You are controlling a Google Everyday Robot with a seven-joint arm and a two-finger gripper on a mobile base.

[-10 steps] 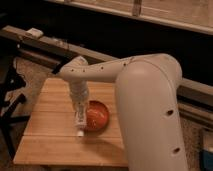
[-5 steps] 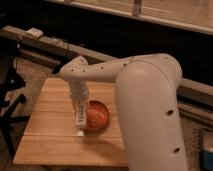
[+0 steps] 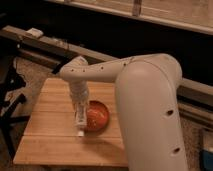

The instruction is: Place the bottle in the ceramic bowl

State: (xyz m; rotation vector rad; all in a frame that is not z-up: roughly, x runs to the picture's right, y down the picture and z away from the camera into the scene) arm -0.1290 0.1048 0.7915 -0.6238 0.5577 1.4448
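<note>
Letting go of a small slim white plastic bottle with a pale label (image 3: 80, 121), the pincer (image 3: 80, 114) opening from above. Has it roughly level, long axis pointing toward the front, with the white front end showing below the pincer. Is just beside the left rim of a round shallow glossy orange-red ceramic bowl (image 3: 98, 116), over the rim's outer edge rather than over the middle of the hollow. Cannot tell whether the bottle's front tip touches the boards or the bowl's wall. Sits with the bowl upright near the middle of a pale wooden plank counter (image 3: 47, 136), somewhat toward the right side, catching a bright highlight on its inner wall. Reaches in by way of a bulky white rounded robot arm (image 3: 147, 105) that fills the right half of the view, bends at a joint above the counter's far edge and drops a slimmer wrist section straight down to the pincer. Hides the counter's right edge behind that arm. Shows a dark long ledge (image 3: 55, 44) running across behind the counter, with a small pale flat object (image 3: 35, 32) lying on its left part. Shows a black metal stand (image 3: 11, 102) at the left, just beside the counter, over speckled grey flooring (image 3: 35, 75).
</note>
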